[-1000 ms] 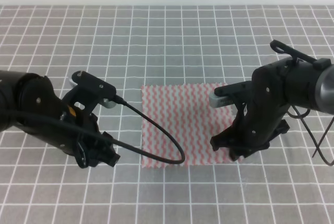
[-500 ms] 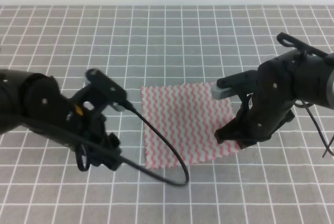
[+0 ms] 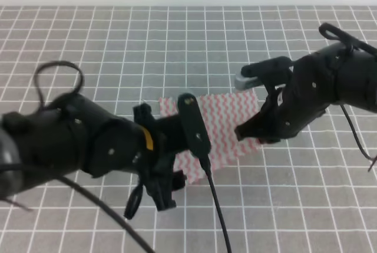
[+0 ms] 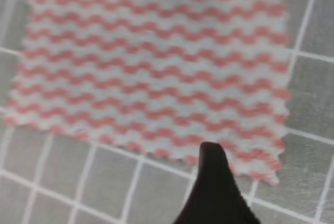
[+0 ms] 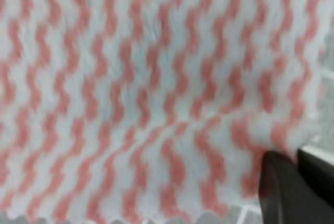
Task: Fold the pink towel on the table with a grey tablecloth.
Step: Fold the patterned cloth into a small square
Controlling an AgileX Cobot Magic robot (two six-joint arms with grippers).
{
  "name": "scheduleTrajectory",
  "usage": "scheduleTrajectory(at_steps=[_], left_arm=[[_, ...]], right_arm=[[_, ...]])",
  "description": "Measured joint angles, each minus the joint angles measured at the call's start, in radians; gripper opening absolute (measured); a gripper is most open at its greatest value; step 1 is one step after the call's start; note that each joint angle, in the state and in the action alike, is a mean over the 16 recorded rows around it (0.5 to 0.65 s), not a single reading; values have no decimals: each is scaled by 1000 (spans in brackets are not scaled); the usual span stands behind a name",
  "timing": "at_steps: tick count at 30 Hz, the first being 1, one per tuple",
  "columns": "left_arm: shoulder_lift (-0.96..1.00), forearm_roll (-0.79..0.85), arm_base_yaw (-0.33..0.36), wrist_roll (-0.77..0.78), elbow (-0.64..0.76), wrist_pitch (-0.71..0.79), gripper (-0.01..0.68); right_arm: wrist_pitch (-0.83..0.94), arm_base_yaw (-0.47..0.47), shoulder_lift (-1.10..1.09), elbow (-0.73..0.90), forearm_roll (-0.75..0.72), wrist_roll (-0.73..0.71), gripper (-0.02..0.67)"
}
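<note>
The pink towel (image 3: 227, 120) lies on the table with a grey tablecloth (image 3: 177, 40); my left arm hides its left part. My right gripper (image 3: 250, 137) is shut on the towel's right near corner and holds it raised; the right wrist view shows the zigzag cloth (image 5: 130, 78) bunching at my dark fingertips (image 5: 284, 182). My left gripper (image 3: 162, 197) hangs over the towel's near left corner. In the left wrist view it shows as one dark tip (image 4: 211, 156) with no gap, just over the frayed near edge of the towel (image 4: 156, 62), holding nothing.
A black cable (image 3: 217, 217) trails from my left arm across the grid cloth to the front edge. Another cable loop (image 3: 56, 73) stands up behind the left arm. Bare grid cloth (image 4: 104, 182) surrounds the towel.
My left arm has swung right and forward, now covering the towel's left side. My right gripper has risen and moved back-left with the towel's near right corner, shortening the visible cloth.
</note>
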Motion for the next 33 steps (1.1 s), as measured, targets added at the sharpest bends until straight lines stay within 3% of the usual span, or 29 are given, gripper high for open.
scheduleTrajectory(at_steps=[17,22,33], left_arm=[[145,24,-27,-13,0,-129,448],[175,38,-26,-16,-1,-173,421],[204,71,-23,-55,-7,-210,141]], right_arm=[[-27,0,5,-66,-44,0,-15],[-27,-1,9,-66,-51,0,-15],[-24,-4,14,-66,-76,0,-15]])
